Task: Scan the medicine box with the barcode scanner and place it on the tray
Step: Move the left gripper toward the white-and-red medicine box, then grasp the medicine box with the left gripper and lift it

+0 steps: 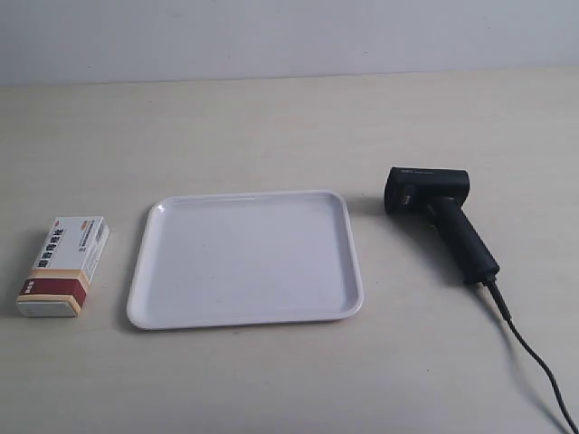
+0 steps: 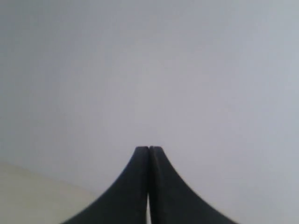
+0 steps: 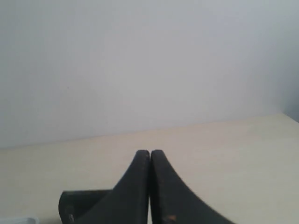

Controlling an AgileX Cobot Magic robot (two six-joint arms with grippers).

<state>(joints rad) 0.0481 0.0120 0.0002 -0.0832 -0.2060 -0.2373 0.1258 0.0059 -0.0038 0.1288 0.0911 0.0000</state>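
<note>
- Plainly, both the left gripper (image 2: 149, 148) and right gripper (image 3: 150, 151) were pressed together, holding nothing.
- The small white red-banded medicine box (image 1: 64, 267) lay at nine o'clock of the flat white plastic tray (image 1: 145, 307); the black pistol-shaped barcode scanner (image 1: 439, 217) lay at three.
- Each should spread before descending squarely.

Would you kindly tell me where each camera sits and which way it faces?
Exterior view: above the table, looking down on medicine box, tray and barcode scanner; no robot parts.
Left wrist view: behind the shut left claw, facing the wall.
Right wrist view: behind the shut right claw, facing table and wall.
Shared: the scanner's head appears in the exterior and right wrist views.
</note>
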